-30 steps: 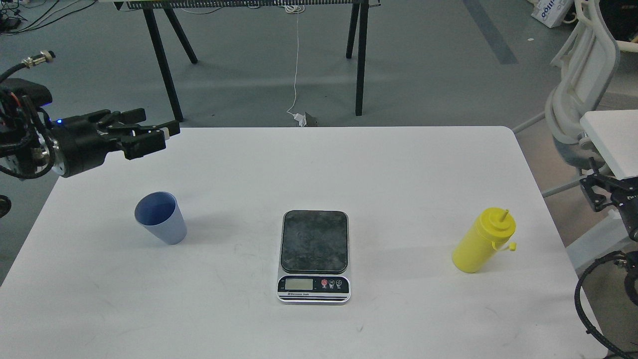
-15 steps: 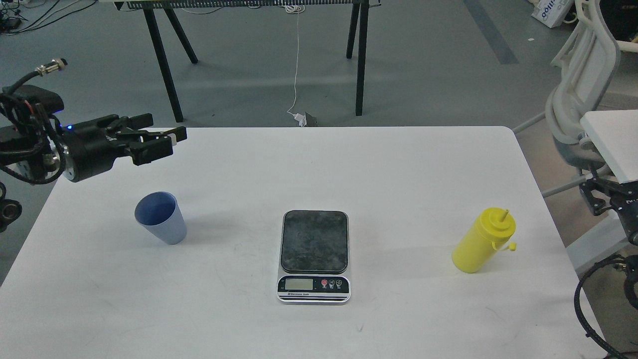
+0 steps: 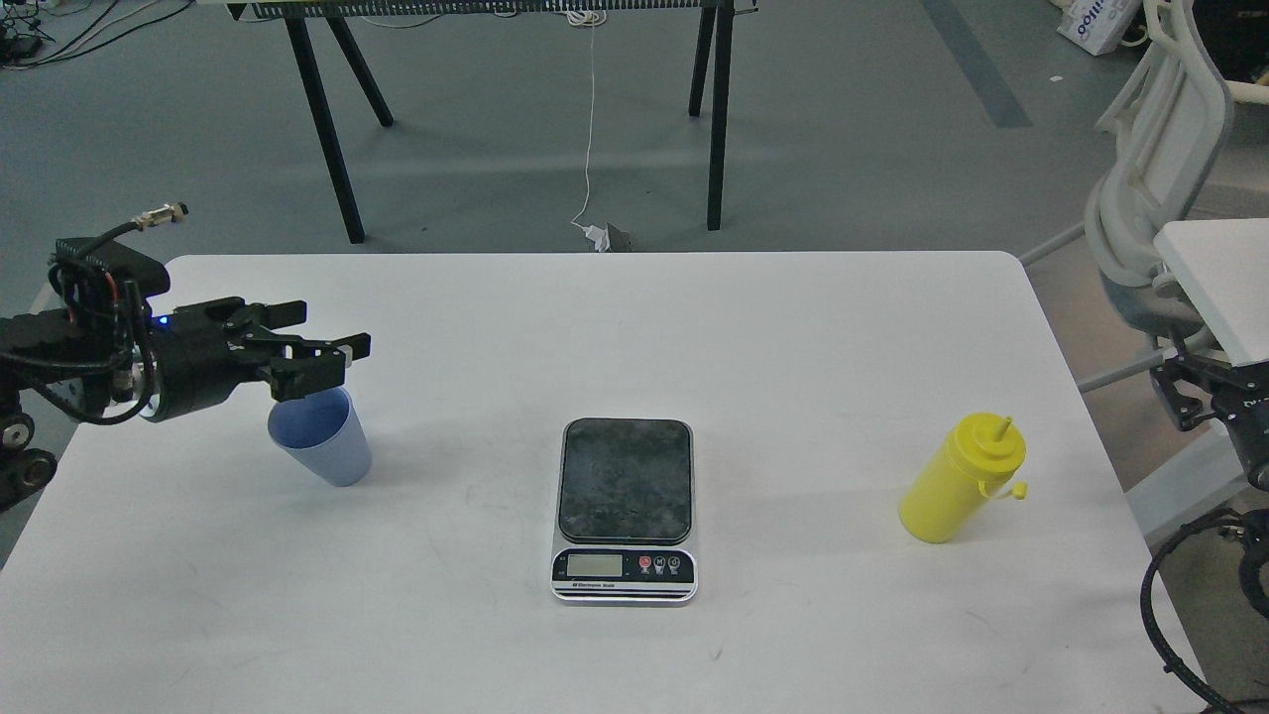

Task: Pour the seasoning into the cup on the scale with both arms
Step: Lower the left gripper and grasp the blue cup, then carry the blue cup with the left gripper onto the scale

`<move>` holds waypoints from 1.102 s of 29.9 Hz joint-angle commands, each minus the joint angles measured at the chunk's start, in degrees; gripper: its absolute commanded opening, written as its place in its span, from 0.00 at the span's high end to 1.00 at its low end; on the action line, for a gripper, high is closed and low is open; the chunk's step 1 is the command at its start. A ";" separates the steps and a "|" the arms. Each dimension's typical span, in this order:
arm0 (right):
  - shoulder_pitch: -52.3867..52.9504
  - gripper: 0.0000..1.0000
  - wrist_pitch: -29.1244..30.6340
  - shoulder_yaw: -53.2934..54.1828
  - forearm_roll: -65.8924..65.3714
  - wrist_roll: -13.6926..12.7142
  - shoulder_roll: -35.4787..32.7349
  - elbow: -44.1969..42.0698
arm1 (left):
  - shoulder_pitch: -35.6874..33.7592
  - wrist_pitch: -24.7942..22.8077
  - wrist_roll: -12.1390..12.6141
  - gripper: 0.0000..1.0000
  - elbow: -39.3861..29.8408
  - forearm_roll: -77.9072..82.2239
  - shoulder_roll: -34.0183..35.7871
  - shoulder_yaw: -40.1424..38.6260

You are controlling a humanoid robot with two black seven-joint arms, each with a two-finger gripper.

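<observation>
The light-blue cup stands upright on the left of the white table. My left gripper is open and hangs just above the cup's far-left rim, covering part of it. The scale, its dark plate bare, sits in the middle of the table. The yellow seasoning bottle stands at the right with its nozzle uncapped and the tethered cap hanging. My right gripper is a dark part off the table's right edge, well away from the bottle; its fingers cannot be told apart.
A white office chair and the corner of a second white table stand at the right. Black trestle legs stand on the floor behind the table. A black cable loop hangs at the lower right.
My left gripper has come down and toward me from above the table's far-left corner to just over the cup's rim. Cup, scale and bottle have not moved. The right arm has barely shifted.
</observation>
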 commanded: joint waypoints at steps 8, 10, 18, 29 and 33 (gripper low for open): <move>0.00 0.00 0.00 0.16 0.02 -0.01 -0.08 0.17 | 0.03 0.11 -0.61 0.23 11.88 -0.06 -4.19 4.49; 0.00 0.00 0.00 0.16 0.11 -0.01 -0.08 0.17 | 0.03 0.37 -0.61 0.28 13.11 -0.42 -4.63 5.46; 0.00 0.00 0.00 0.16 0.11 -0.01 -0.08 0.17 | 1.34 2.14 -2.10 0.46 19.97 -0.33 -8.84 5.55; 0.00 0.00 0.00 0.07 0.11 -0.01 -0.08 0.08 | 2.23 2.22 -5.35 0.96 20.06 -0.59 -8.85 5.46; 0.00 0.00 0.00 0.16 0.11 -0.01 -0.16 0.08 | 0.04 2.05 -6.06 0.96 18.22 -0.77 -8.85 5.11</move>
